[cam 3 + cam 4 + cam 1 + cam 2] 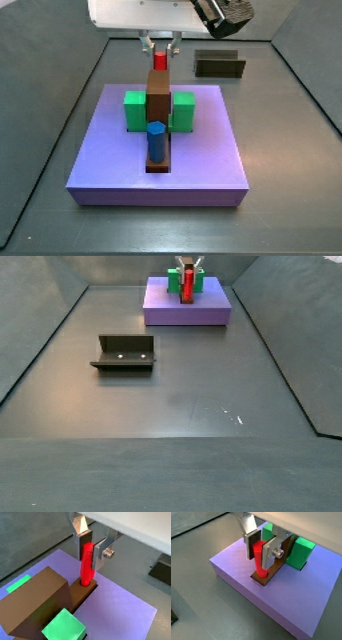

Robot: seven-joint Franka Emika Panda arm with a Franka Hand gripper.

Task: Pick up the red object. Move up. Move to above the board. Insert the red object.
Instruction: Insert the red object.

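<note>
The floor [160, 386] is dark grey, with one fixture [124, 352] standing on it well apart from the board; the board [120, 160] is one wide lilac slab; on it lies one brown centre piece [33, 597], long with a tall raised middle, flanked by two green blocks [135, 110], one on each side; one blue peg [155, 142] stands upright in the near end of the brown piece in a side view; the gripper [262, 551] hangs over the far end of the brown piece, its silver fingers [101, 553] closed on the upper part of the one red object [87, 564]; the red object stands upright, long axis vertical, its lower end in the dark slot at the end of the brown piece in both wrist views; how deep it sits I cannot tell.
</note>
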